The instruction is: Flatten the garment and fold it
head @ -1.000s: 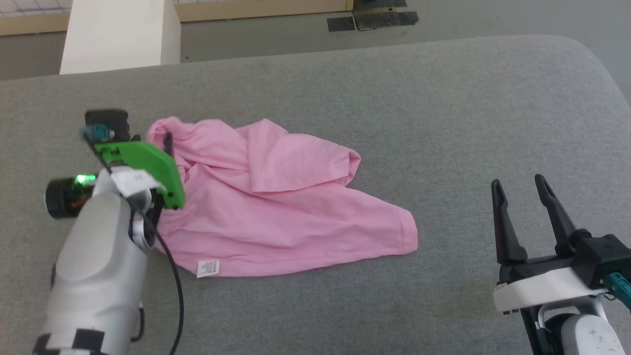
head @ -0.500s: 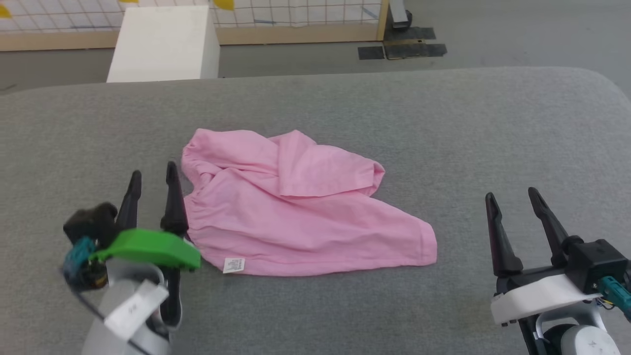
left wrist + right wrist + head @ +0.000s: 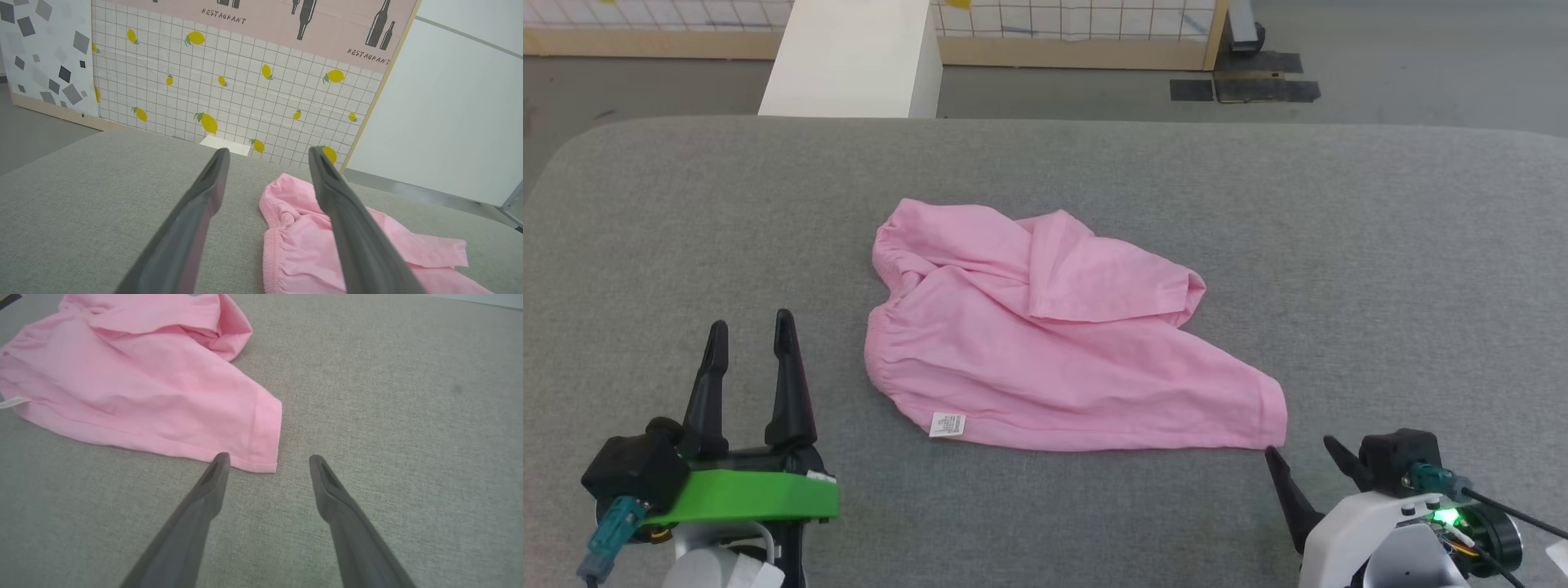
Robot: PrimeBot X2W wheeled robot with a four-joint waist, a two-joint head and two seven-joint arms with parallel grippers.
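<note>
Garment: the garment (image 3: pixel 1054 343) lay crumpled mid-counter (image 3: pixel 1339 245), between our two arms. It wasn't flat, w/ an upper flap doubled over the body and creases throughout.
Long axis: it ran diagonally in the head view, from the gathered elastic hem (image 3: pixel 876 359) at far left down to the stitched corner (image 3: pixel 1270 416) at near right. The care label (image 3: pixel 947 425) sat on the near edge, left of centre.
L gripper: our left gripper (image 3: pixel 751 321) had its fingers spread and held nothing. The garment lay fwd and to its right, w/ the elastic hem near but apart and bare counter between.
R gripper: our right gripper (image 3: pixel 268 456) also had its fingers spread and held nothing. The stitched corner lay just beyond and slightly left of the tips, w/ the cloth edge just beside the left fingertip. We couldn't tell if they touched.
Nearer arm: R, clearly.
Step (est.): we judged this to be early flattening, w/ no fold begun.
Next move (est.): R prob. needed only a short reach fwd-left to pinch the corner, then a pull outward along the axis. L would have to cross to the hem to anchor that end.
Risk (est.): the cloth looked thin, so a pinch might catch one layer only. W/o an anchor the whole piece could slide instead of spreading.
</note>
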